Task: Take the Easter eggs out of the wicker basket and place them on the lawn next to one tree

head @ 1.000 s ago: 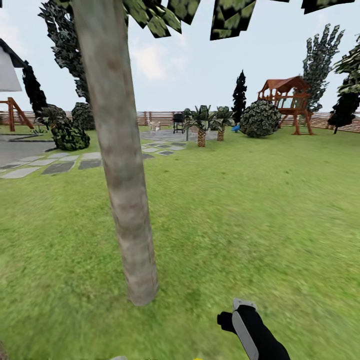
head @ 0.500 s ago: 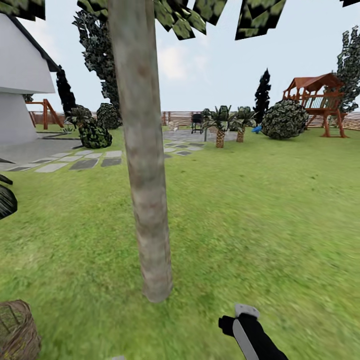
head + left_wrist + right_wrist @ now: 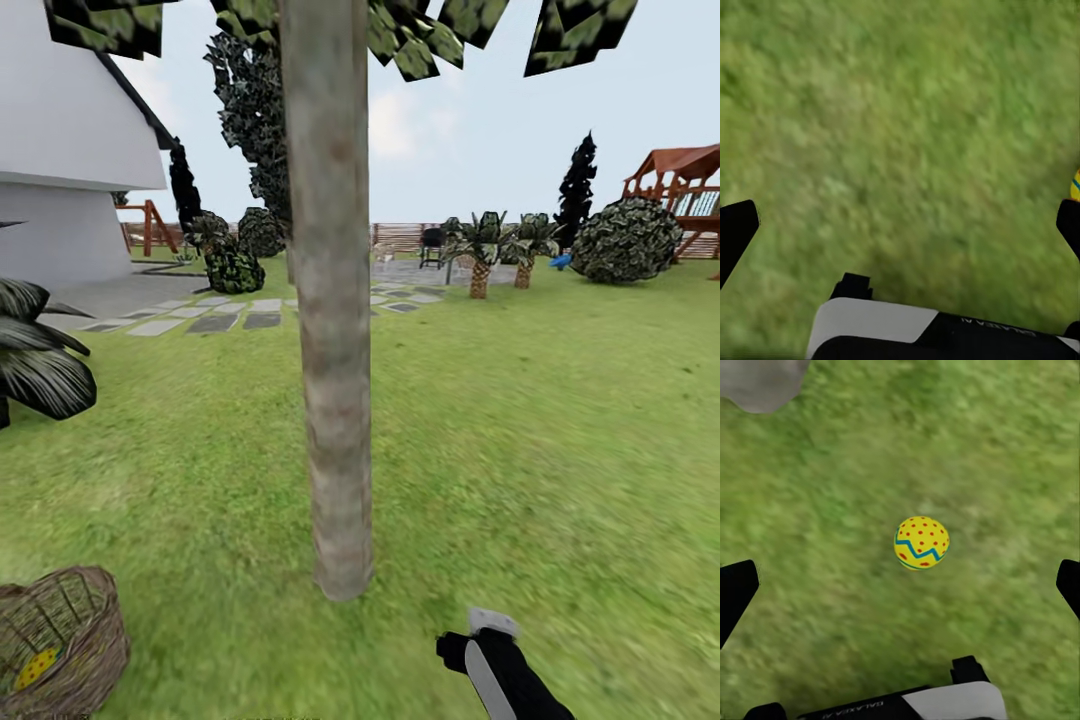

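a: egg (image 3: 921,542) lies loose on the grass (image 3: 1005,450) between the right gripper's (image 3: 900,585) spread fingers, untouched. looks set down on purpose, since the tree trunk's (image 3: 757,382) base is close by.

b: and the left gripper (image 3: 900,225)?

a: wide apart too, holding nothing, grass below. a sliver of another egg (image 3: 1075,186) sits by one finger.

b: is the basket (image 3: 85,640) done?

a: no. it stands left of the tree (image 3: 335,400) with a yellow egg (image 3: 36,668) inside, so i'd judge a loose one goes in next.
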### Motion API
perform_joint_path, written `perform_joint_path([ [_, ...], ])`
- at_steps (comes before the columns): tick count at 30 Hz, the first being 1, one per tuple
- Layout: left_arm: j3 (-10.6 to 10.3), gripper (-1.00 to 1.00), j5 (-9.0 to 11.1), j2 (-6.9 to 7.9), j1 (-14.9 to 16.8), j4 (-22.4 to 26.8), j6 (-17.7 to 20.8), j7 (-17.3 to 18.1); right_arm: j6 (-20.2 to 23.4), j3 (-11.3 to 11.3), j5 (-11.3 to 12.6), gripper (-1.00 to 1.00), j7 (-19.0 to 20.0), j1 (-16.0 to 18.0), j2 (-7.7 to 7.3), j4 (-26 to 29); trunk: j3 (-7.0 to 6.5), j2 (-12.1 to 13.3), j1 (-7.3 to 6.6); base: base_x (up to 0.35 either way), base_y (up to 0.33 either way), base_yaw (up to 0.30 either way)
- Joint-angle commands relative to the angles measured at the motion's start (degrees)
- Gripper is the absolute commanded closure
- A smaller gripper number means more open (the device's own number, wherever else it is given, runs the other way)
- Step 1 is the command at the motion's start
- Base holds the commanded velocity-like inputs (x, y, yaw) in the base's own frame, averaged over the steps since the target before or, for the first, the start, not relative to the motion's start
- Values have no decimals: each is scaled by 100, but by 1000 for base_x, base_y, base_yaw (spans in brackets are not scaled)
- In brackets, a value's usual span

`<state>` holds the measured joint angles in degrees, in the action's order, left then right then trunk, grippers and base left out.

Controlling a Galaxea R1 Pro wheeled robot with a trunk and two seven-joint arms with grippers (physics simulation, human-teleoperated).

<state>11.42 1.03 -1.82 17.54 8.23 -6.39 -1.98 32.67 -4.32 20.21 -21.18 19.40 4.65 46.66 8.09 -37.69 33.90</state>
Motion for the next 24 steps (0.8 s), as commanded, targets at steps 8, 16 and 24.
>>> perform_joint_path([
  [8, 5, -100, 3, -4, 4, -1, -20, -13, 12, -17, 62, -100, -58, 3, 3, 10, 9, -6, 1, 0, 0, 252],
  [16, 1, -100, -6, -5, 3, 1, -20, -5, 12, -14, 62, -100, -62, 3, 0, 10, 9, -6, 1, -9, 7, 252],
  [24, 7, -100, 0, -3, 3, -5, -15, -4, 12, -16, 62, -100, -62, 3, 2, 10, 9, -6, 1, -134, 176, 256],
])
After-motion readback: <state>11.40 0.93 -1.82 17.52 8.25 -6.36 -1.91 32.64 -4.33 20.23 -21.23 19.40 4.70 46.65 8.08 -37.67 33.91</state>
